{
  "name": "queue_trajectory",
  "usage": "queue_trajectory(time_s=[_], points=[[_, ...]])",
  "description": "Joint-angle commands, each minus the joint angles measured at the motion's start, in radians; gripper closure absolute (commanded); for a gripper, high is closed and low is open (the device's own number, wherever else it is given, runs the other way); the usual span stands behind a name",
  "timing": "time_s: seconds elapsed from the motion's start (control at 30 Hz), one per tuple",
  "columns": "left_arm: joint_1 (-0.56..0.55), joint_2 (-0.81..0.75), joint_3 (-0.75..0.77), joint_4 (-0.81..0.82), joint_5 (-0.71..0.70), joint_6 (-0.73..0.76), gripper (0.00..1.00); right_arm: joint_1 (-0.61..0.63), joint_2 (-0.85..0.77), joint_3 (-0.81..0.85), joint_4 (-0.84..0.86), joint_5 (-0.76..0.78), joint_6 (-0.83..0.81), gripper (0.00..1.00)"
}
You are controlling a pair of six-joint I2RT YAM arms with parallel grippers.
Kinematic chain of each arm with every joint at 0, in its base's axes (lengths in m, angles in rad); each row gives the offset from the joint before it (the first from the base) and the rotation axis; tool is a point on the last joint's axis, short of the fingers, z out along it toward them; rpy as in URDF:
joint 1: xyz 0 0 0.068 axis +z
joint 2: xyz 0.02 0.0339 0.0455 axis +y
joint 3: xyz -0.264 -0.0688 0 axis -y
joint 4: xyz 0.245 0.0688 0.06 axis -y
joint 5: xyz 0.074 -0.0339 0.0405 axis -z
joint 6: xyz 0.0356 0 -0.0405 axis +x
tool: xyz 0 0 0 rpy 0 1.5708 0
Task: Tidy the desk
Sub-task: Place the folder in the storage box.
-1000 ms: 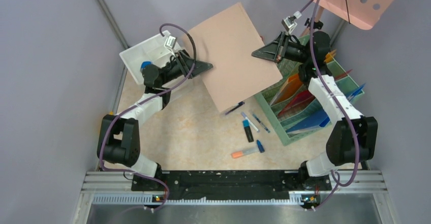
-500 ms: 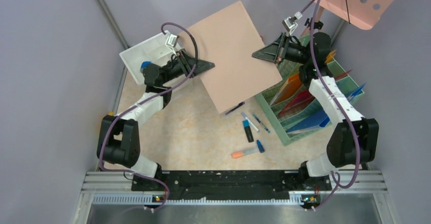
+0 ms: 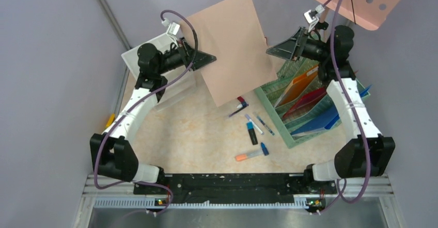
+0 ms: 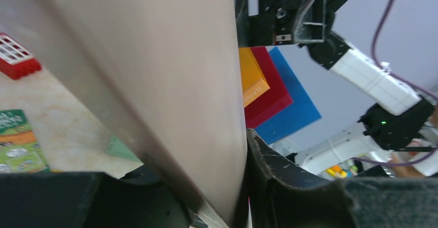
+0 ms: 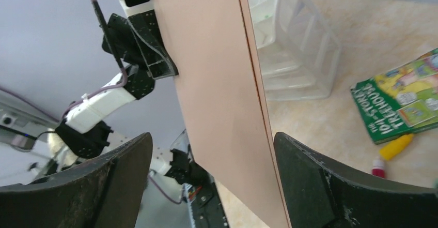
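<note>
Pens (image 3: pixel 253 132) are lying loose on the beige surface (image 3: pixel 191 135) near the arms. Above that surface, the left tool (image 3: pixel 209 59) is clamping a tan board (image 3: pixel 235 47) in mid-air. The right tool (image 3: pixel 269 51) is gaping wide around the board's opposite edge, gripping nothing. A green book (image 5: pixel 400 99) is showing "Toy Story Treehouse".

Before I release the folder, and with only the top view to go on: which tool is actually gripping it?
Observer: The left tool is clamped on the folder.
Operator: And the right?
Observer: The right tool is open; there is a gap between one finger and the folder.
Operator: Is anything hidden under it?
Observer: The folder blocks the view of the desk beneath it.
</note>
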Motion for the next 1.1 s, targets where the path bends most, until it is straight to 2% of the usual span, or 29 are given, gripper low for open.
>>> queue_trajectory(time_s=[0.0,0.13,0.27,0.4,0.53,0.63,0.73,0.93,1.07], points=[[-0.016,-0.004,0.177,-0.246,-0.061,0.25,1.0,-0.056,-0.069,0.177,-0.255,0.032,-0.238,0.13],[-0.06,0.067,0.353,-0.42,-0.084,0.396,1.0,-0.125,-0.066,0.34,-0.504,0.093,-0.427,0.12],[-0.119,0.155,0.532,-0.588,-0.102,0.538,1.0,-0.2,-0.077,0.416,-0.599,0.123,-0.513,0.11],[-0.191,0.208,0.641,-0.705,-0.121,0.676,1.0,-0.296,-0.094,0.396,-0.605,0.118,-0.528,0.11],[-0.241,0.244,0.692,-0.752,-0.155,0.752,1.0,-0.372,-0.113,0.325,-0.515,0.077,-0.453,0.1],[-0.265,0.269,0.714,-0.752,-0.181,0.771,1.0,-0.416,-0.116,0.282,-0.441,0.033,-0.383,0.1],[-0.279,0.304,0.74,-0.709,-0.182,0.725,1.0,-0.455,-0.126,0.254,-0.415,0.018,-0.368,0.1],[-0.291,0.369,0.719,-0.446,-0.168,0.563,1.0,-0.499,-0.127,0.261,-0.448,-0.041,-0.415,0.1],[-0.291,0.372,0.72,-0.443,-0.135,0.586,1.0,-0.502,-0.112,0.294,-0.499,-0.054,-0.476,0.1]])
